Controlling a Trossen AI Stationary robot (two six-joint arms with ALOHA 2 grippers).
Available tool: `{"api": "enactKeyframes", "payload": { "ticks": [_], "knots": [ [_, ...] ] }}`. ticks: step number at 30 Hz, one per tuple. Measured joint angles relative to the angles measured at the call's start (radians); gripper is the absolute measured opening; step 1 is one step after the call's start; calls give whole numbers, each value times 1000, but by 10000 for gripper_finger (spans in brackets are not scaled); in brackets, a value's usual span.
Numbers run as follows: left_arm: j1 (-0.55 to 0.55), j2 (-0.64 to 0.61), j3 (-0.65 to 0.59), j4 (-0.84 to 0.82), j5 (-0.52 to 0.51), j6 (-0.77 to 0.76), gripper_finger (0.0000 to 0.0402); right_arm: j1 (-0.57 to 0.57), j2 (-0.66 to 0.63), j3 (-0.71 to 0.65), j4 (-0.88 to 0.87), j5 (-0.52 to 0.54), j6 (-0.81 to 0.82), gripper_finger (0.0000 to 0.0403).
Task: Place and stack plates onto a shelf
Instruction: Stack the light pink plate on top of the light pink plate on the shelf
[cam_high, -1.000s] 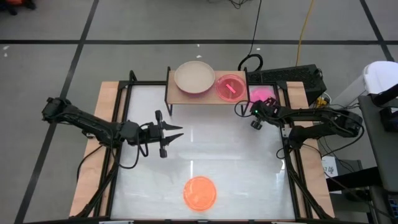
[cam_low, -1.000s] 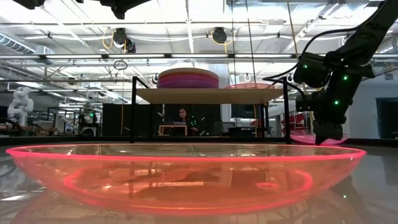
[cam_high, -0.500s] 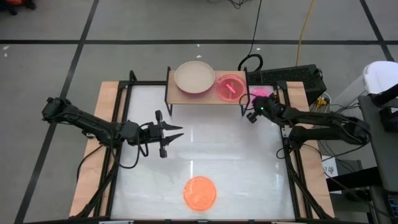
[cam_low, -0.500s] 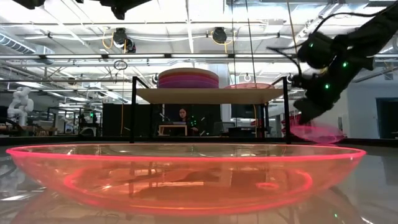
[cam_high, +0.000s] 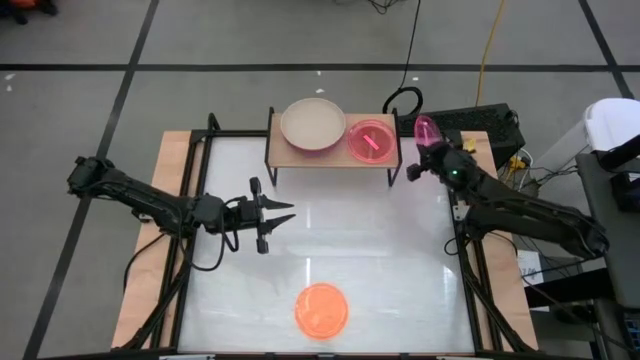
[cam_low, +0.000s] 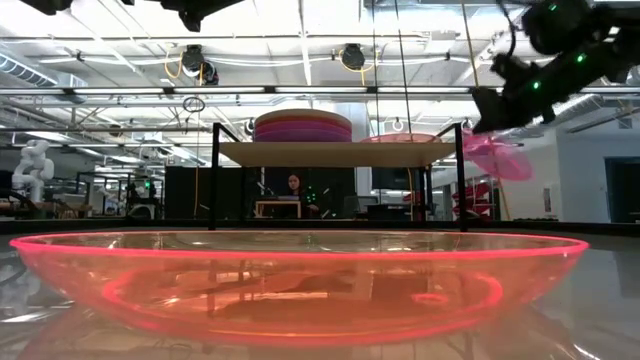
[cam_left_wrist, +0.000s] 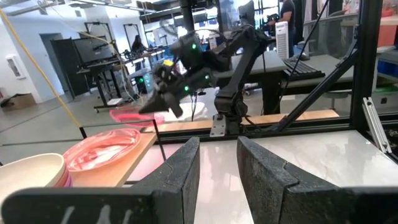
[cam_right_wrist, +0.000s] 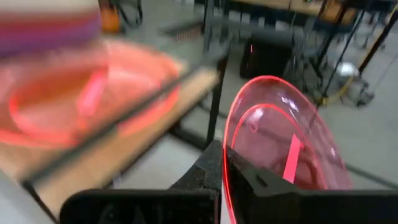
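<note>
A small translucent pink plate (cam_high: 427, 130) is held in the air by my right gripper (cam_high: 432, 151), just off the right end of the light-wood shelf (cam_high: 290, 152). It also shows in the right wrist view (cam_right_wrist: 280, 143) and the low view (cam_low: 500, 157). On the shelf, a beige plate (cam_high: 312, 124) tops a stack of larger plates (cam_low: 302, 126). Beside it lies another translucent pink plate (cam_high: 371, 141). An orange plate (cam_high: 322, 310) lies on the table near the front edge. My left gripper (cam_high: 286, 213) is open and empty over the table's left middle. My right gripper pinches the pink plate's rim (cam_right_wrist: 226, 163) between its two fingers (cam_right_wrist: 208, 171). The plate is lifted clear of the table and tipped steeply on edge. It stands out beyond the fingertips at about the height of the shelf board.
The shelf's thin black legs (cam_low: 461, 180) stand close to the held plate. The table's black frame rail (cam_high: 462, 250) runs under my right arm. Free tabletop (cam_high: 360, 230) lies between the shelf and the orange plate.
My right gripper has risen from the table at the shelf's right end and moved toward the far right. It has lifted the pink plate clear. The plate lay nearly flat low by the table and now stands steeply tipped at shelf height.
</note>
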Motion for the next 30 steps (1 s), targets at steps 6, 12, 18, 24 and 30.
{"api": "enactKeyframes", "payload": {
  "ticks": [6, 12, 18, 24, 30],
  "knots": [
    [0, 0, 0, 0, 0, -4, 113, 28, -19, 69, 85, -2, -77, 0],
    [0, 0, 0, 1, 0, -3, 113, 94, 68, 210, 103, -29, -176, 0],
    [2, 0, 0, 2, 0, -1, 113, 153, 225, 351, 104, -142, -203, 0],
    [2, 0, 0, 2, 0, -5, 113, 208, 399, 429, 102, -267, -254, 0],
    [2, 0, 0, 1, 0, -16, 113, 229, 528, 435, 92, -264, -302, 0]
  ]
}}
